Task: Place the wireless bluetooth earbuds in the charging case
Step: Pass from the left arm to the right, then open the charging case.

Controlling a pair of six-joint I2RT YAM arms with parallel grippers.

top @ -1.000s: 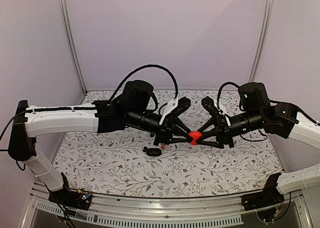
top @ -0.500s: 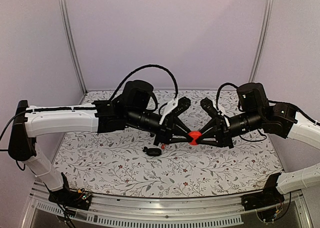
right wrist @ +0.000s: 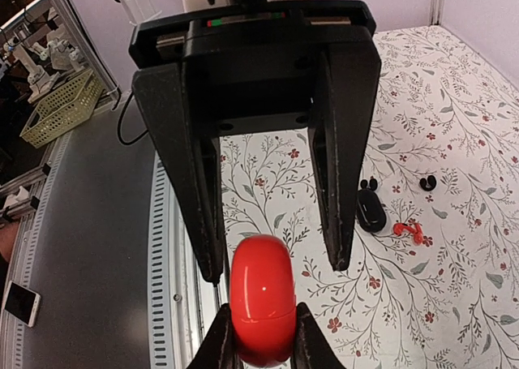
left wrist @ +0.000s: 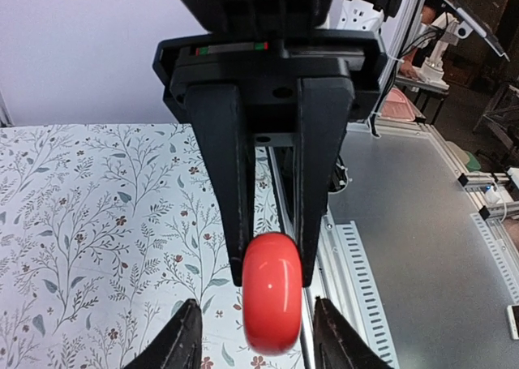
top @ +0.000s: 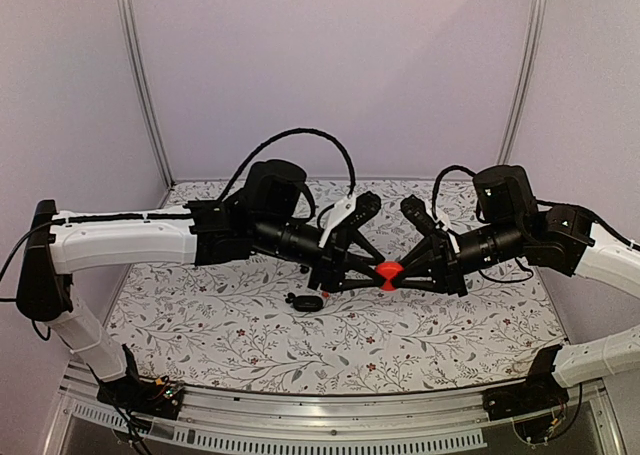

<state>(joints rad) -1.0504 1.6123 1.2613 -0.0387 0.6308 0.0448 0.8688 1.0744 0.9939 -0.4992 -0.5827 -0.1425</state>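
while the red disc (top: 390,272) is pinched in mid-air by the right gripper (right wrist: 261,330), left gripper (left wrist: 259,327) is held spread either side of it, case (right wrist: 371,211) is laid on the table (right wrist: 454,304), one earbud (right wrist: 369,182) just beside it, other earbud (right wrist: 427,181) near

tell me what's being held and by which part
The red disc, pinched across its sides by the right gripper; the left gripper is open around it.

A glossy red disc (top: 390,272) sits raised above a table (top: 250,335) covered in white cloth printed with leafy sprigs and small red flowers. A tiny red piece (right wrist: 409,229), perhaps a twisted clip, lies on the cloth. A woven basket (right wrist: 61,105) stands beyond the table's edge.
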